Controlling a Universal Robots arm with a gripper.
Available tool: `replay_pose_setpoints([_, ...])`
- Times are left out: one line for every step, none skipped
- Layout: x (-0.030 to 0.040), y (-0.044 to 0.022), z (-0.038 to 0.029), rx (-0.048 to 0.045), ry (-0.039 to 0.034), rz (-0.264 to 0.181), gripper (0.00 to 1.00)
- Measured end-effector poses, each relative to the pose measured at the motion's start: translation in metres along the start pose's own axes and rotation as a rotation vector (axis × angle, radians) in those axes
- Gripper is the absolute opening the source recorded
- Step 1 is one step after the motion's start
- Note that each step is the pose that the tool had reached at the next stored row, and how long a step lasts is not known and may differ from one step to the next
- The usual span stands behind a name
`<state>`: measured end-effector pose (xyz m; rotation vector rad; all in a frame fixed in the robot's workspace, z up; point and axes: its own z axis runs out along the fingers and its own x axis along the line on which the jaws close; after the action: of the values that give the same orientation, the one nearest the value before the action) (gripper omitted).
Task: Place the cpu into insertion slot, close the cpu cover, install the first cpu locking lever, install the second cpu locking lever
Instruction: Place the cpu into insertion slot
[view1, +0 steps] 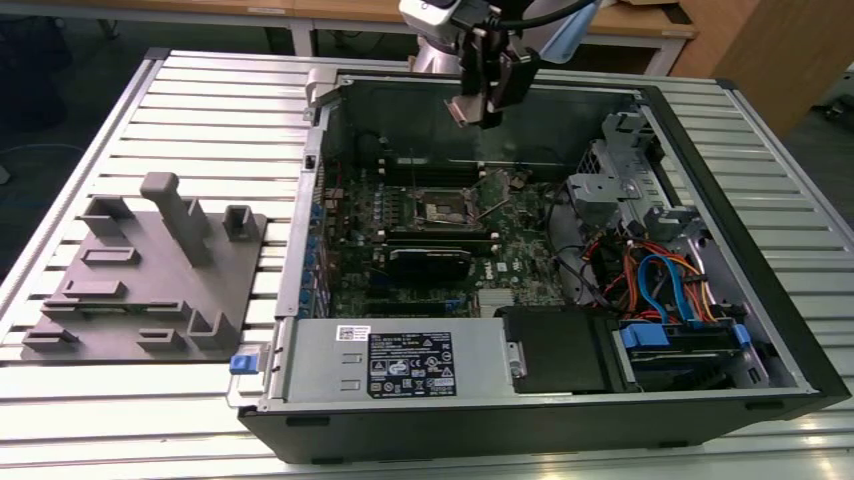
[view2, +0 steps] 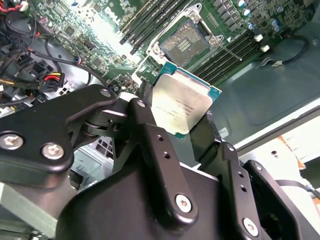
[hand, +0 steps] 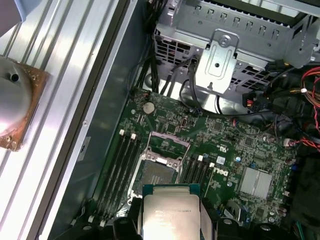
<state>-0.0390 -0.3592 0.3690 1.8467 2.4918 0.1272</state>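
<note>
A robot hand (view1: 483, 106) grips the cpu (view2: 182, 102) by two opposite edges, likely to spare its contacts, well clear of the insertion slot (view2: 184, 44). The slot lies bare (cover (hand: 169, 142) flipped open) to receive it.

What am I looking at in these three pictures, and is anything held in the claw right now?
The exterior view is a separate camera looking down at an open computer case lying on a slatted metal table, with a grey moulded tray on the exterior view's left. The robot arm ends in its claw, above the case. Both wrist views come from cameras riding on the arm, looking past the claw at the green circuit board. The claw is shut on the cpu, a flat silver square, above the board. The insertion slot has no chip in it.
</note>
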Motion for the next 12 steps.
replay_pose_setpoints([0.0000, 0.0000, 0.0002, -0.0002, -0.0012, 0.013, 0.54])
replay_pose_setpoints([0.0000, -0.0001, 0.0006, -0.0005, -0.0023, 0.026, 0.54])
replay_pose_setpoints([0.0000, -0.0001, 0.0008, -0.0007, -0.0036, 0.040, 0.54])
replay_pose_setpoints([0.0000, -0.0001, 0.0009, -0.0009, -0.0045, 0.050, 0.54])
replay_pose_setpoints([0.0000, -0.0001, 0.0012, -0.0011, -0.0056, 0.062, 0.54])
replay_pose_setpoints([0.0000, -0.0001, 0.0013, -0.0013, -0.0066, 0.073, 0.54])
replay_pose_setpoints([0.0000, -0.0001, 0.0014, -0.0014, -0.0076, 0.084, 0.54])
replay_pose_setpoints([0.0000, -0.0001, 0.0015, -0.0016, -0.0085, 0.094, 0.54])
replay_pose_setpoints([-0.0001, -0.0001, 0.0016, -0.0018, -0.0094, 0.104, 0.54])
replay_pose_setpoints([-0.0001, -0.0002, 0.0016, -0.0020, -0.0101, 0.114, 0.54])
replay_pose_setpoints([-0.0001, -0.0001, 0.0016, -0.0020, -0.0104, 0.117, 0.54])
replay_pose_setpoints([-0.0001, -0.0002, 0.0016, -0.0021, -0.0104, 0.117, 0.54])
